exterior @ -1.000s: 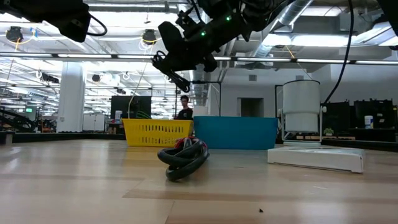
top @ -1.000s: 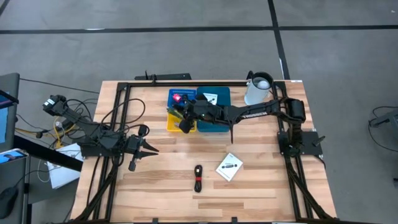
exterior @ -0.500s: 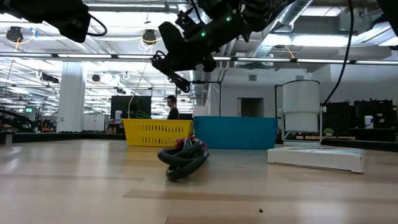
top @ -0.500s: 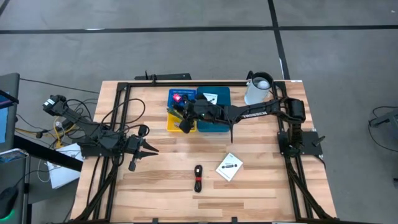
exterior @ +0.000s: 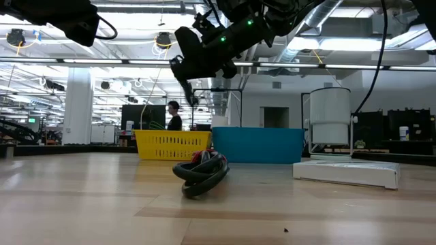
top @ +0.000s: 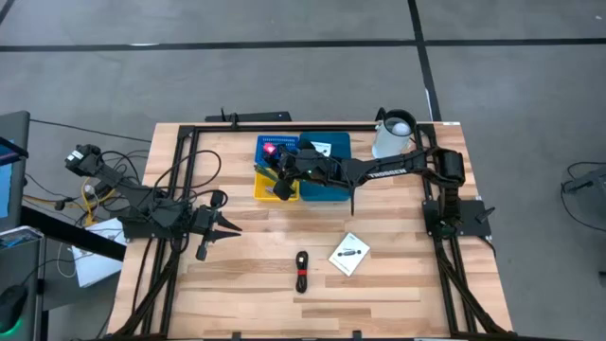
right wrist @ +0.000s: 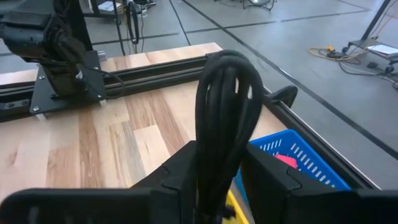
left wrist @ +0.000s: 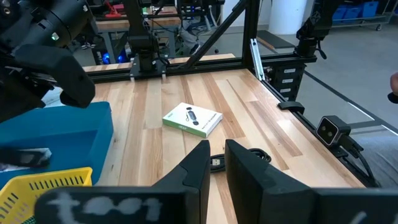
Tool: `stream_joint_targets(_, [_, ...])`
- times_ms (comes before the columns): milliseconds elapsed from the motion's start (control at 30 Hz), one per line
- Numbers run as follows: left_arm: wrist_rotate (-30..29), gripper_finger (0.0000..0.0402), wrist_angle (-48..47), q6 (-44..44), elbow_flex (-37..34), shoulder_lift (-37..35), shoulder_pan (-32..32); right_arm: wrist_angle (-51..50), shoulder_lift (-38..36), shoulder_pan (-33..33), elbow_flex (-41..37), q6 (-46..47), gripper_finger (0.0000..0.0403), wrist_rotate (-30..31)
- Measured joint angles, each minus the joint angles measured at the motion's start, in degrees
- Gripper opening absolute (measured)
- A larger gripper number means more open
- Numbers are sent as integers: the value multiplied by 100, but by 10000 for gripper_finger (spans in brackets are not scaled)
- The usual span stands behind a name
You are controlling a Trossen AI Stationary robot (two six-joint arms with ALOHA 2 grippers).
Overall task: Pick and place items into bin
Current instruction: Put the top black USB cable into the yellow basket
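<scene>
Your right gripper [top: 281,180] hangs over the cluster of bins at 12 o'clock on the table, fingers closed on a black cable bundle [right wrist: 224,112] that stands upright between them, directly above the yellow basket [top: 260,191]. The step in hand looks like the drop: the item has reached the bins and only the release is left. Just beyond the yellow basket, the blue basket [top: 265,142] holds a red-pink piece [top: 270,150], and the teal bin [top: 336,188] beside it holds a white card [top: 320,149]. Your next move calls for parting the fingers fully and lifting straight up, so the loops fall inside the yellow mesh rather than catching its rim. Two items wait on the bare wood: a black-and-red cable coil [top: 301,270] at 6 o'clock and a white printed packet [top: 349,254] at 5 o'clock, near each other but apart. Your left gripper [top: 227,227] waits at 9 o'clock, high over the table, its fingers a narrow gap apart and holding nothing
</scene>
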Motion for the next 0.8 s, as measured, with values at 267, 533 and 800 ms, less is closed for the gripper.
stream_joint_targets(267, [-1, 38, 0, 10, 0, 0, 0, 0, 0, -2, 0, 0, 129, 0])
stream_joint_targets(533, [-1, 38, 0, 11, 0, 0, 0, -1, 0, -2, 0, 2, 134, 0])
stream_joint_targets(800, [-1, 38, -2, 11, 0, 0, 0, -34, 0, 9, 0, 2, 135, 0])
